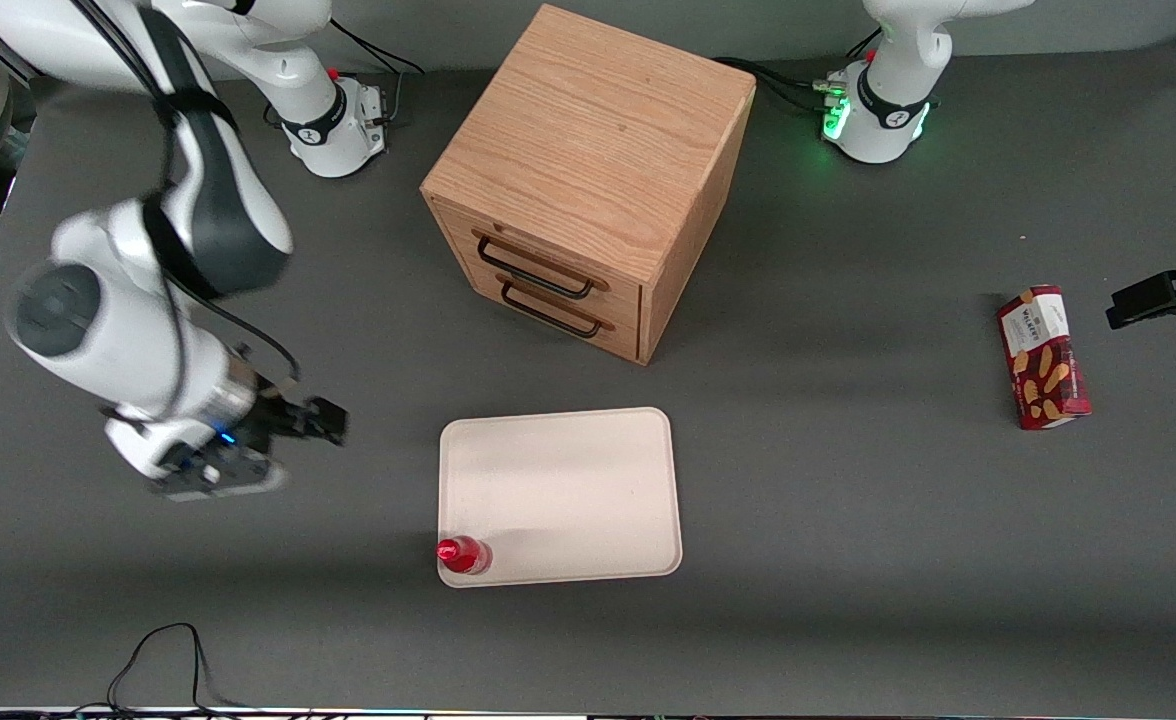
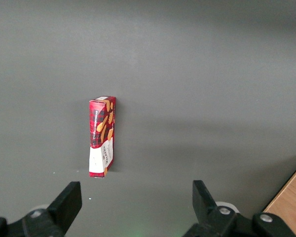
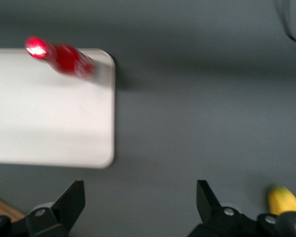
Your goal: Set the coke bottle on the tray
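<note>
On the tray (image 1: pixel 588 480), at its near corner toward the working arm, the coke bottle (image 1: pixel 464 555) stands upright; the gripper (image 3: pixel 140 200) hovers beside, wide open, empty.

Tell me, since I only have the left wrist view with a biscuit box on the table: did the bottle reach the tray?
Observer: Yes. The bottle stands upright on the tray, in the corner nearest the front camera, toward the working arm's end.
Operator: Is the claw holding it?
Observer: No. The claw is open and empty, apart from the tray, over bare table toward the working arm's end.
Operator: Anything else nearby?
Observer: A wooden drawer cabinet sits farther from the front camera than the tray, both drawers shut.
Operator: Anything more?
Observer: A small yellow thing shows in the right wrist view; I cannot tell what it is.
</note>
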You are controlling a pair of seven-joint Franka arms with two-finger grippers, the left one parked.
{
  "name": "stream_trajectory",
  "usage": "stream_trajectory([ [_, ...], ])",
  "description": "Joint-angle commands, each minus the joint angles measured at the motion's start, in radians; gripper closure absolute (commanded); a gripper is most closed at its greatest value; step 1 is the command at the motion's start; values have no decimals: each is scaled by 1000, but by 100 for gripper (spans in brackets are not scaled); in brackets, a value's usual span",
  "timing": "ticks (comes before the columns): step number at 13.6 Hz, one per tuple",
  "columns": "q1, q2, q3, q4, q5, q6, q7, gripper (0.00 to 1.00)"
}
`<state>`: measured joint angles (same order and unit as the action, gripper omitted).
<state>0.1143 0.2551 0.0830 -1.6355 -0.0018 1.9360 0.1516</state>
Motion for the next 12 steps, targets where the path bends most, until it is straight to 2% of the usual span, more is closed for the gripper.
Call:
stream_trajectory([
  [1, 2, -302, -95, -323, 36, -15, -61, 0],
  [2, 2, -368, -129, -386, 36, -25, -88, 0],
  [4, 2, -424, -179, -406, 31, -90, -119, 0],
  [7, 2, -404, -181, -288, 22, -237, -101, 0],
  [12, 2, -366, -178, -207, 19, -262, -92, 0],
])
